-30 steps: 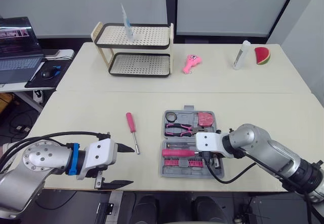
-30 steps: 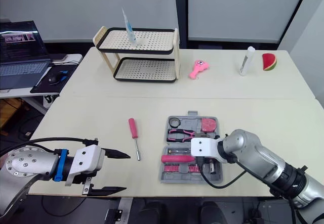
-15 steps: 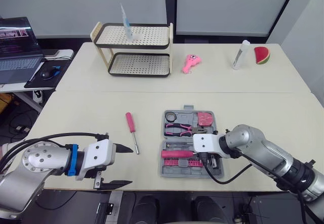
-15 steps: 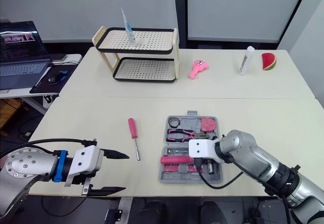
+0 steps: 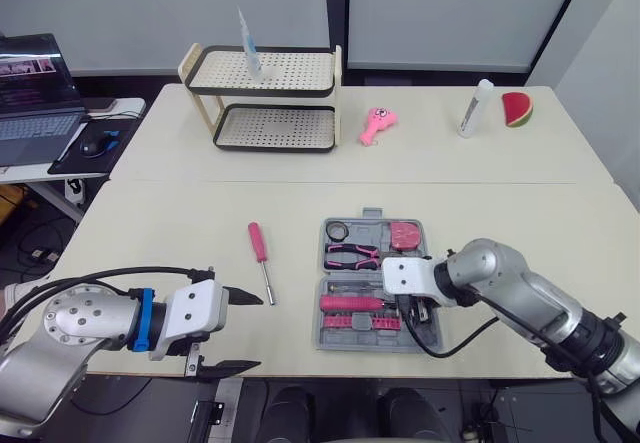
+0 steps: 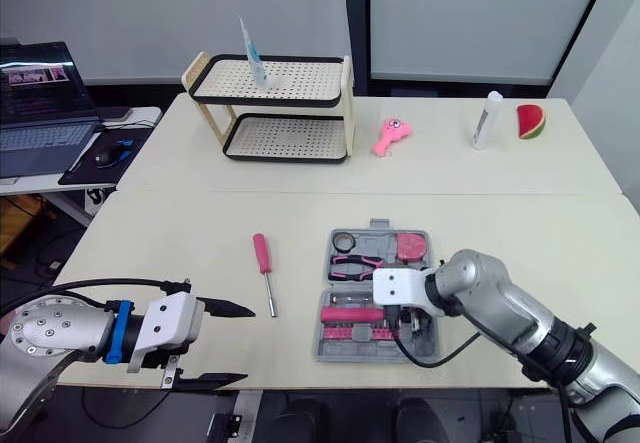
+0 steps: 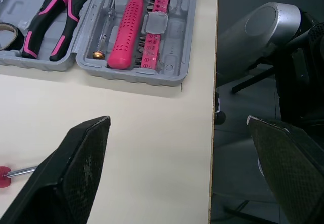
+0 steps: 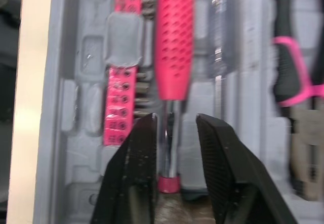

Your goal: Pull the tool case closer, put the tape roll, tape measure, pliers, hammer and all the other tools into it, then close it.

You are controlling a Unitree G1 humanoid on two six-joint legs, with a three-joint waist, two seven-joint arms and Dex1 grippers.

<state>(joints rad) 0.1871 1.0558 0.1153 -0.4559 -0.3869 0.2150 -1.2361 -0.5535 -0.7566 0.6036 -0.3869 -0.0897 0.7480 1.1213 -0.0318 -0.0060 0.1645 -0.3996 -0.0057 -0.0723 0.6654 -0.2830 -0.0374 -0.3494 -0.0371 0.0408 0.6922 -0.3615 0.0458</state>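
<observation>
The case (image 5: 345, 341) is seen lying open near the front edge of the surface (image 5: 180, 233), ahead of the right arm. The pliers (image 5: 350, 255), tape roll (image 5: 340, 231) and pink tape measure (image 5: 405, 234) are seated in its far half. A pink handle (image 8: 174, 37) with a metal shaft is laid in the near half, beside a strip of bits (image 8: 120, 107). The right tool (image 8: 175, 118) is held low over that near half. Its fingers are parted only narrowly and set either side of the shaft, and nothing is gripped; whether the shaft is touched cannot be told. A pink screwdriver (image 5: 261, 255) is left on the surface to the left of the case, apart from it. The left tool (image 5: 250, 331) is held spread wide at the front edge of the surface, near the screwdriver's tip, with nothing between its fingers.
</observation>
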